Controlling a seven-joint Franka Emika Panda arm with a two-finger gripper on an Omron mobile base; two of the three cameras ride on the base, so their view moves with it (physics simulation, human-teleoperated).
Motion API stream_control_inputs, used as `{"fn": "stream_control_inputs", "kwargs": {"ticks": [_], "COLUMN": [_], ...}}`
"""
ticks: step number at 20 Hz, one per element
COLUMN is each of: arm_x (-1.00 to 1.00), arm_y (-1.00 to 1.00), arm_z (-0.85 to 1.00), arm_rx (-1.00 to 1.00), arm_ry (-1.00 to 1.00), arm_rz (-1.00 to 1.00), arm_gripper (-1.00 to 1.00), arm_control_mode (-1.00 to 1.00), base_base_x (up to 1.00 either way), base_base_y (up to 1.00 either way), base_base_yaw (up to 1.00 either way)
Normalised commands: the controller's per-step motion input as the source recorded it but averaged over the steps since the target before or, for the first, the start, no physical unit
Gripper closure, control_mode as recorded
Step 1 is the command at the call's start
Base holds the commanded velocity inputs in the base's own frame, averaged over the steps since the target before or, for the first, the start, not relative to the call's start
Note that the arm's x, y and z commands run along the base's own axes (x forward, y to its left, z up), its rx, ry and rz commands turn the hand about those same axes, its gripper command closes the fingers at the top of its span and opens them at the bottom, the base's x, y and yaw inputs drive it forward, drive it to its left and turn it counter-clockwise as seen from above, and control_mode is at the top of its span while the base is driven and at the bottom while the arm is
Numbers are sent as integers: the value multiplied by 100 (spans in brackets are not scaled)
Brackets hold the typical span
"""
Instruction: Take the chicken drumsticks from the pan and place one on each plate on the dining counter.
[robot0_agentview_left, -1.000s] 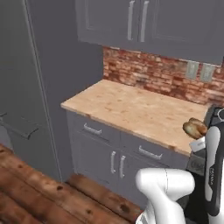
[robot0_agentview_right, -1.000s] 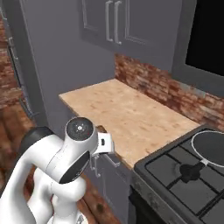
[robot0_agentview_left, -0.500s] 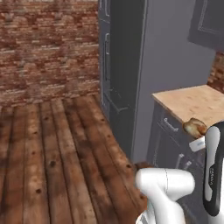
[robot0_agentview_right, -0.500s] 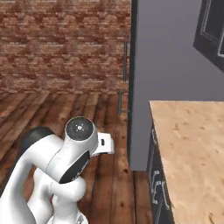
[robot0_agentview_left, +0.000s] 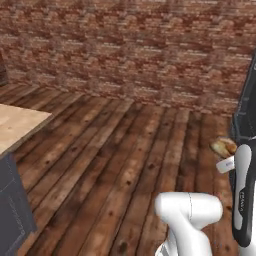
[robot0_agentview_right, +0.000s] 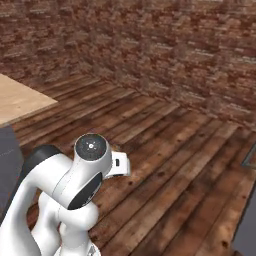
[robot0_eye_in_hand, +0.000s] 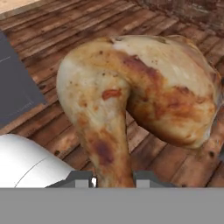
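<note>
1. Claw (robot0_eye_in_hand: 113, 178) is clamped nearly closed on the thin bone end of one chicken drumstick (robot0_eye_in_hand: 140, 94); in the hand view its two dark tips sit either side of the bone, and the meaty end bulges away from them.
2. From the left base view the same drumstick (robot0_agentview_left: 224, 147) hangs in the air at the far right, above the plank floor (robot0_agentview_left: 125, 150) and next to the arm's white forearm, touching nothing else.
3. No plates or pan can be seen from here. A corner of a light wood surface (robot0_agentview_left: 17, 125) shows at the left, with a grey cabinet front below it; I cannot tell whether it is the dining counter.
4. Beyond the floor, a brick wall (robot0_agentview_right: 165, 45) runs across the far side of the room.
5. Judgement: this looks like the carry leg, with the base travelling and the load gripped.
6. To do it well: keep the grip firm on the bone, since the heavy end could swing or slip; hold the wrist steady while the base turns; release only once a plate is directly beneath and close.
</note>
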Motion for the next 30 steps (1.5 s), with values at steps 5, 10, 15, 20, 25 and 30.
{"fn": "stream_control_inputs", "kwargs": {"ticks": [5, 10, 15, 20, 25, 30], "arm_x": [0, 0, 0, 0, 0, 0], "arm_y": [0, 0, 0, 0, 0, 0], "arm_z": [0, 0, 0, 0, 0, 0], "arm_rx": [0, 0, 0, 0, 0, 0], "arm_ry": [0, 0, 0, 0, 0, 0], "arm_rz": [0, 0, 0, 0, 0, 0], "arm_gripper": [100, 100, 100, 100, 100, 100], "arm_control_mode": [100, 100, 100, 100, 100, 100], "base_base_x": [13, 96, 100, 100, 96, 89], "base_base_y": [-4, -4, -11, -19, -42, -47], "base_base_yaw": [97, 19, 0, 1, 8, 13]}}
